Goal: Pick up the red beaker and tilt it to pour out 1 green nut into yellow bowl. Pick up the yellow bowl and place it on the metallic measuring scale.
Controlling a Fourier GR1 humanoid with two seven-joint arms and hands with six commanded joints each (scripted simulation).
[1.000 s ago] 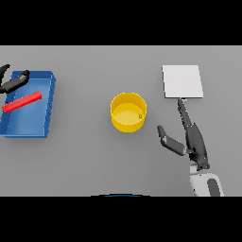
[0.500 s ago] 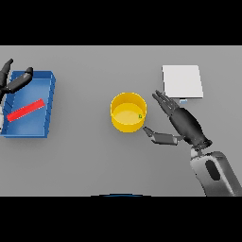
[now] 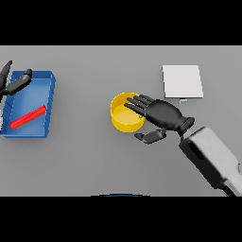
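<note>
On the grey table (image 3: 85,160) we count one blue tray (image 3: 29,105), one measuring scale (image 3: 182,81), one yellow bowl (image 3: 124,121), one red beaker (image 3: 28,117), and two dark hands.

The tray sits at the far left, a shallow rectangular box with raised walls. In it lies the red beaker, flat on its side and slanted, its upper end toward the right wall of the tray. Against the frames from a second ago, we see the beaker at a slightly different slant inside the tray.

The scale is a pale square plate at the far right, well apart from the bowl, and nothing rests on it.

The yellow bowl stands upright near the middle of the table, in the same spot as before. We cannot make out a green nut in it now, because the right hand covers part of its opening; a small green speck showed at its right inner rim earlier.

The right hand (image 3: 163,113) has moved left from near the scale and now reaches over the bowl's right rim, fingers spread above the opening and thumb low at the near side, not closed on the wall.

The left hand (image 3: 14,85) shows at the tray's far left corner, fingers loosely straight, holding nothing.
</note>
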